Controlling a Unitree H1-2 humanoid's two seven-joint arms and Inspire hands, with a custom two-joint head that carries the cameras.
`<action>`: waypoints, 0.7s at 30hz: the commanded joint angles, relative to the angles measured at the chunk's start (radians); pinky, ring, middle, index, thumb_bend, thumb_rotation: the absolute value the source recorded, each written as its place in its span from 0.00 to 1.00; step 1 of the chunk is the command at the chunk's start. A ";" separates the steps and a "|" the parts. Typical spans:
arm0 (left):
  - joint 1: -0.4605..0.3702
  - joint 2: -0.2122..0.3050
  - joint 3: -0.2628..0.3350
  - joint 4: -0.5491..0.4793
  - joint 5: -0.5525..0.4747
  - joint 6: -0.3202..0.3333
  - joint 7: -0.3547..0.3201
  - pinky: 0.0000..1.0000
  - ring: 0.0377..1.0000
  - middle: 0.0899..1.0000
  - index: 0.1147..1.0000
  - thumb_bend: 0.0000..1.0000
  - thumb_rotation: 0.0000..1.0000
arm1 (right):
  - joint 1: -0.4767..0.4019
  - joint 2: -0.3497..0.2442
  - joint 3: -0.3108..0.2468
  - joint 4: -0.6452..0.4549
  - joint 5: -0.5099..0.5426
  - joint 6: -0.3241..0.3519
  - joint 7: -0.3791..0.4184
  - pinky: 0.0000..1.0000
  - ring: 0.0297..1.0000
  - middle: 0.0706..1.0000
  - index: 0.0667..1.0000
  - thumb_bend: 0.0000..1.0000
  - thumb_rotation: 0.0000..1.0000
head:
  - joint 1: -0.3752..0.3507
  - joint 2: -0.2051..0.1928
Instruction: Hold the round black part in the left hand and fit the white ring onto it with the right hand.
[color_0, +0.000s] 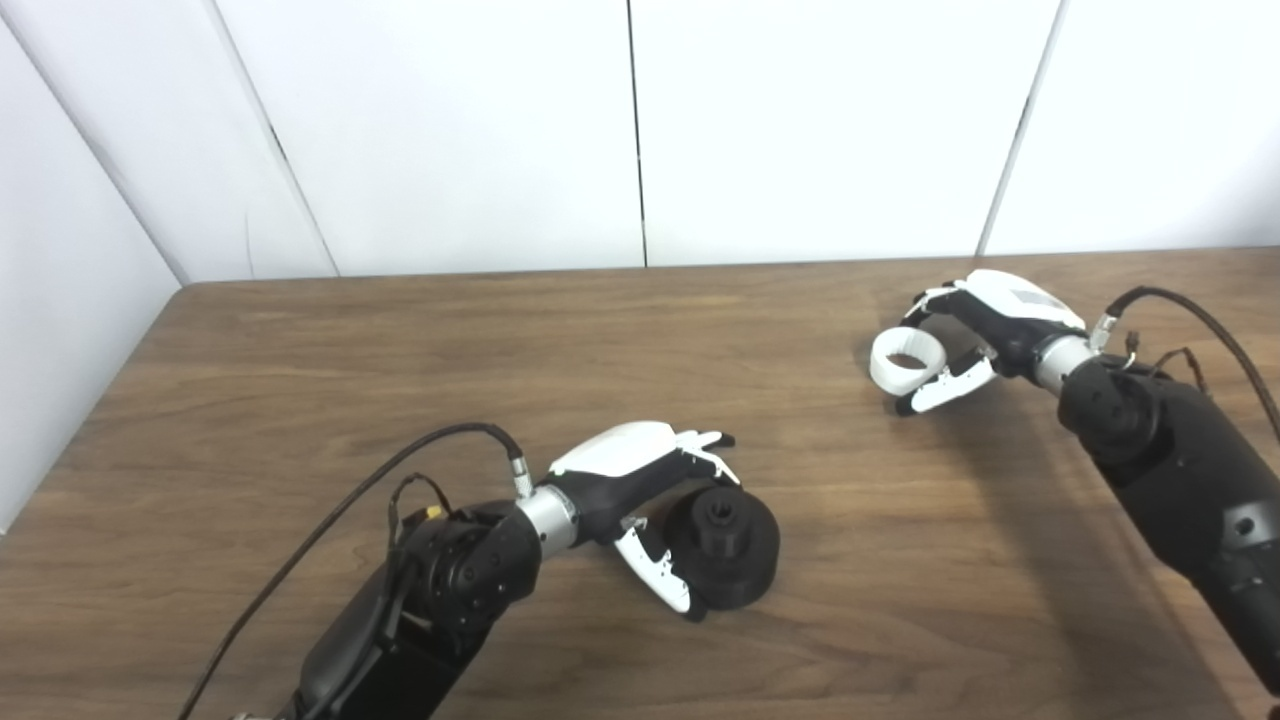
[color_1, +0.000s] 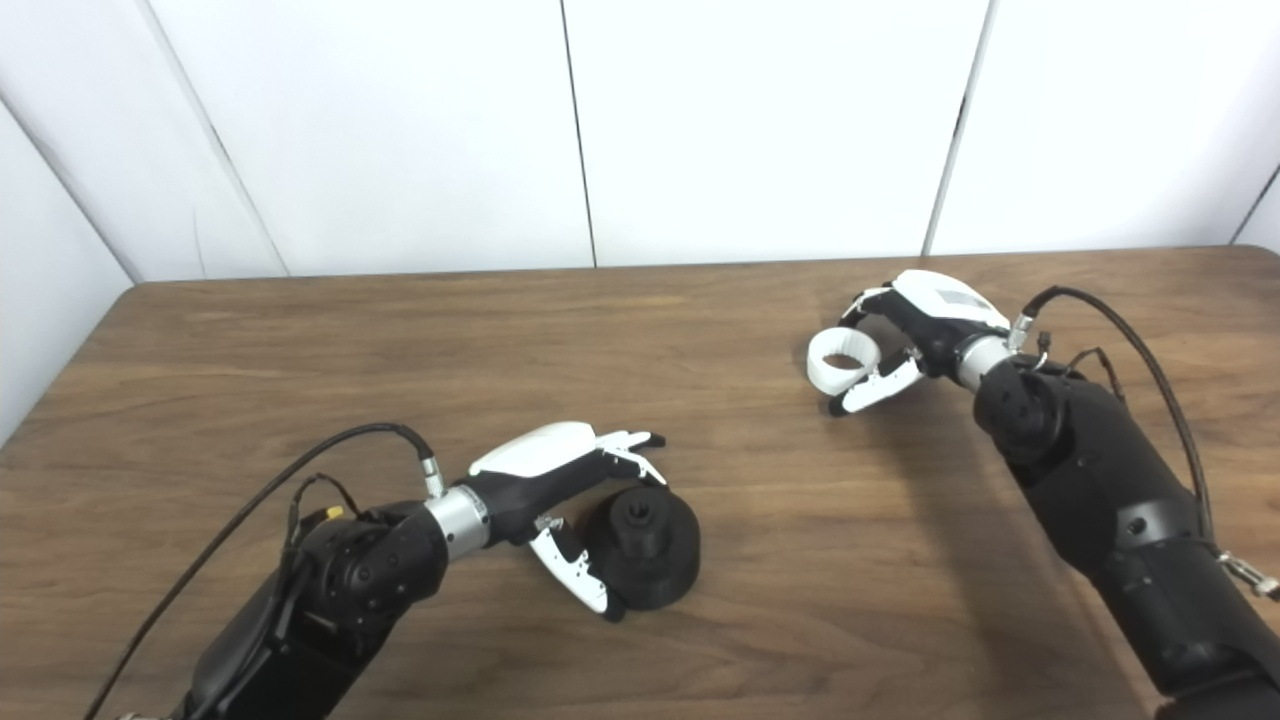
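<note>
The round black part (color_0: 735, 548), a thick disc with a raised hub, sits at the front middle of the wooden table (color_0: 400, 360), tilted toward my left hand (color_0: 650, 490). That hand is closed on it: the fingers (color_0: 712, 455) lie over its far rim and the thumb (color_0: 655, 570) presses its near left side. At the back right, my right hand (color_1: 905, 335) is shut on the white ring (color_1: 842, 362). The fingers curl round the ring's far side and the thumb (color_1: 875, 390) is under its near edge. The ring's opening faces up, just above the table top.
White wall panels (color_0: 640, 130) stand behind the table's far edge and along its left side. Black cables (color_0: 330, 520) loop off both forearms. The right forearm (color_0: 1170, 460) slants across the table's right side. Bare wood separates the two hands.
</note>
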 joint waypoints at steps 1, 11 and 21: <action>0.002 0.008 -0.007 -0.009 -0.002 0.012 -0.019 0.96 1.00 1.00 0.67 0.91 0.16 | -0.057 -0.006 -0.017 -0.016 0.008 -0.029 -0.026 1.00 0.98 0.89 0.67 0.86 0.32 | 0.001 0.000; 0.007 0.008 -0.008 -0.012 0.000 0.008 -0.016 0.95 1.00 1.00 0.67 0.90 0.18 | -0.055 -0.004 -0.018 -0.019 0.015 -0.033 -0.026 1.00 0.98 0.89 0.65 0.85 0.29 | 0.004 0.003; 0.006 0.011 -0.007 -0.016 -0.001 0.011 -0.020 0.96 1.00 1.00 0.67 0.90 0.19 | -0.053 -0.003 -0.019 -0.015 0.015 -0.047 -0.032 1.00 0.97 0.88 0.63 0.84 0.25 | 0.002 0.006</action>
